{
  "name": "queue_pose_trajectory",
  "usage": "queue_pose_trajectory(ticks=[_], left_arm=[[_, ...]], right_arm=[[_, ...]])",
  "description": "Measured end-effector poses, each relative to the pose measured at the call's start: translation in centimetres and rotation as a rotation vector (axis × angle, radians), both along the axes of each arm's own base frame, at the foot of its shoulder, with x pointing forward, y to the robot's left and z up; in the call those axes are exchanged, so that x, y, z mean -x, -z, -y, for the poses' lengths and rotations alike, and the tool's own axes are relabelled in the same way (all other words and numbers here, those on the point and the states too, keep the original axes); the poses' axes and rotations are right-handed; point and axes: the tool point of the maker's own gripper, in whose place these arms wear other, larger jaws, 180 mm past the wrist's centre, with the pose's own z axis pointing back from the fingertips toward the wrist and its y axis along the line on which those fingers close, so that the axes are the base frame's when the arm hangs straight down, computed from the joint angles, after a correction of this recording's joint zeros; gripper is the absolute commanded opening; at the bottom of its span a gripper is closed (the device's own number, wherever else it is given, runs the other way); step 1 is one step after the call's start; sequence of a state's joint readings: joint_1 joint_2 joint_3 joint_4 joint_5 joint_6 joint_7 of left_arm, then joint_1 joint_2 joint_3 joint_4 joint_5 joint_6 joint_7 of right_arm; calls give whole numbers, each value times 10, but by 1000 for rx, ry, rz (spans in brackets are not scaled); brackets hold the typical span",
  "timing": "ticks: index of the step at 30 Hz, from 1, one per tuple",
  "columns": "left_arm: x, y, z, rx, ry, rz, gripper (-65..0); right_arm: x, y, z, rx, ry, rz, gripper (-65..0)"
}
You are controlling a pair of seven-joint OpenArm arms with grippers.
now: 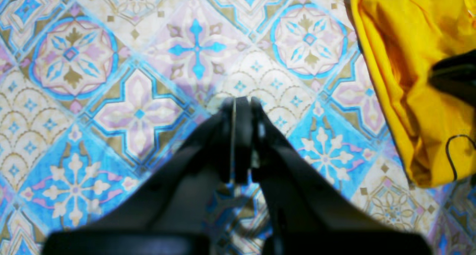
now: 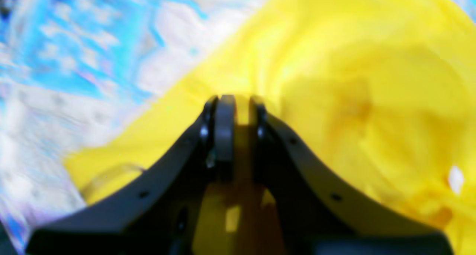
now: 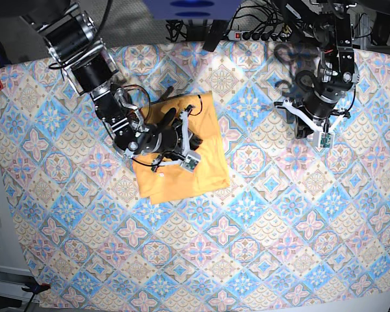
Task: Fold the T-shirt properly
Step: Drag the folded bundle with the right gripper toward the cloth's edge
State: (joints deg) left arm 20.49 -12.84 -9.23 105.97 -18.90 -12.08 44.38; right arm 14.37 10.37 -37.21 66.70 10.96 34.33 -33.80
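I am seeing the plain yellow-orange cloth T-shirt [image 3: 179, 179] lying left of centre in the base view, on the blue, pink and cream tile-patterned tablecloth [image 3: 279, 260]. Its slightly longer axis is running roughly from the top of that view toward the bottom, but I am not making out which way the neck is pointing. A thin dark loop mark [image 1: 450, 151] is showing near one corner of the fabric. My black right pincer [image 2: 242, 102] is hanging over the shirt with its fingers slightly apart, yellow cloth showing through the narrow gap; whether it is touching the fabric, I cannot tell. My black left pincer [image 1: 241, 104] is pointing at the tablecloth, fingers together on nothing, well apart from the shirt. My right arm [image 3: 133, 123] is hiding much of the shirt's middle in the base view, and the right wrist view is blurring the folds.
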Motion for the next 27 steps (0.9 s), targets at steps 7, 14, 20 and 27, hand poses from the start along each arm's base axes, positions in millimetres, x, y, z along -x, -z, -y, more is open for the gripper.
queue_pose_trajectory(ticks=[7, 14, 20, 27], left_arm=[[0, 0, 0, -1, 0, -1, -650], [-2, -1, 1, 1, 1, 2, -649], [-3, -1, 2, 1, 4, 4, -649], [-3, -1, 2, 1, 5, 4, -649]], right_arm=[[-23, 6, 49, 66, 53, 10, -579], [-25, -10, 52, 84, 58, 56, -579], [-11, -44, 4, 9, -12, 109, -579], [8, -28, -23, -13, -12, 29, -578]])
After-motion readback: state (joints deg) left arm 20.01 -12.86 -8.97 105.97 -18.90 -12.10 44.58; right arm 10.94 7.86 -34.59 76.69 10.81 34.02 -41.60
